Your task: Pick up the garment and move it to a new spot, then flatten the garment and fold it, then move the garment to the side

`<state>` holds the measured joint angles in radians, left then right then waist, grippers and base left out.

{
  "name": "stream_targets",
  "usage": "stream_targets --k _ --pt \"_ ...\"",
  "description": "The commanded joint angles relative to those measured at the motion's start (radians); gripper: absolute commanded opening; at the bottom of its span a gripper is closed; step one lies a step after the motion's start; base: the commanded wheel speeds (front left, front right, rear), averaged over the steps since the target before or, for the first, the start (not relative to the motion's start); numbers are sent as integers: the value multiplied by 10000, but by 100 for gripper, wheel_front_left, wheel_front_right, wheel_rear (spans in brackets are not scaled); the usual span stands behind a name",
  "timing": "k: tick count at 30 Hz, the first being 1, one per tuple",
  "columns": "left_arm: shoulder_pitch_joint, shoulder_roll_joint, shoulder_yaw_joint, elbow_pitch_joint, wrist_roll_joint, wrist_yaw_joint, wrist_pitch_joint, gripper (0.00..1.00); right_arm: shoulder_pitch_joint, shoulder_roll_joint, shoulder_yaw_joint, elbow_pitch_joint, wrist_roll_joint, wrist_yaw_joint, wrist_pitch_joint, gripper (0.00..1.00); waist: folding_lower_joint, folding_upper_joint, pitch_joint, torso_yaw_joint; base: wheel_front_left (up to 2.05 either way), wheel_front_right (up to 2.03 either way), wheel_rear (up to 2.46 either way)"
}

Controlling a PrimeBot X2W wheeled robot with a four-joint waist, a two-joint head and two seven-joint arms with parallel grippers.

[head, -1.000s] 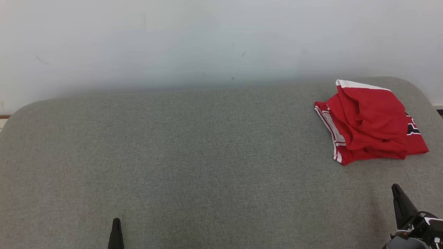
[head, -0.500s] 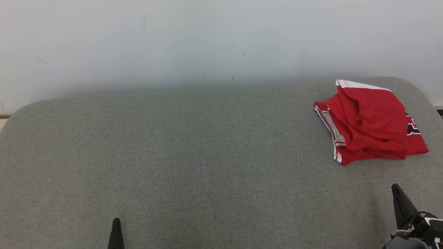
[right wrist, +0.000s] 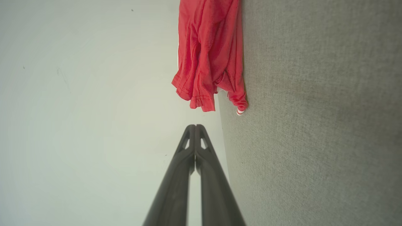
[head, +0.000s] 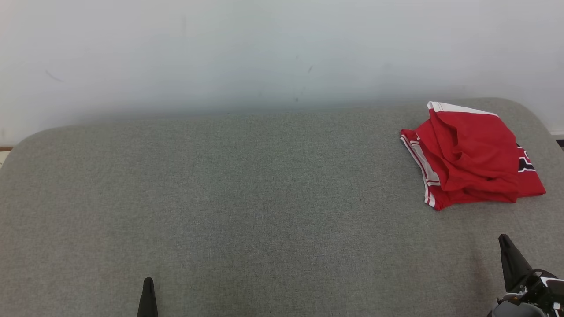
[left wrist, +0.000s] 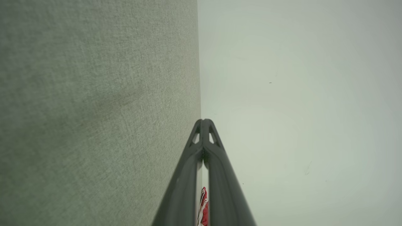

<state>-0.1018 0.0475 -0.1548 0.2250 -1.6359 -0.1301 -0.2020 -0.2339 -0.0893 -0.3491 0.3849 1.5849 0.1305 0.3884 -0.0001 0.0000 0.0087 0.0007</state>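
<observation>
At lower left I see my left gripper (head: 147, 284), its two fingers pressed together and empty, over the grey padded surface (head: 264, 198). Far right, near the back edge, lies the one garment (head: 471, 158): a crumpled red heap, a little longer across than deep, its white-striped edge facing left. My right gripper (head: 506, 246) sits nearer me, apart from it, fingers together, empty. Two grippers, one garment.
</observation>
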Motion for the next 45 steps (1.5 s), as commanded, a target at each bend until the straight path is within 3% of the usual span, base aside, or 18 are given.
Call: stream_targets --k 1,45 --pt "-27 51 -1 30 -54 -26 43 0 -25 19 -14 23 -59 4 42 0 1 0 0 0 0 0 0" --pt "-27 52 -3 27 -54 -26 42 0 -46 75 -92 23 -109 4 87 0 1 0 0 0 0 0 0"
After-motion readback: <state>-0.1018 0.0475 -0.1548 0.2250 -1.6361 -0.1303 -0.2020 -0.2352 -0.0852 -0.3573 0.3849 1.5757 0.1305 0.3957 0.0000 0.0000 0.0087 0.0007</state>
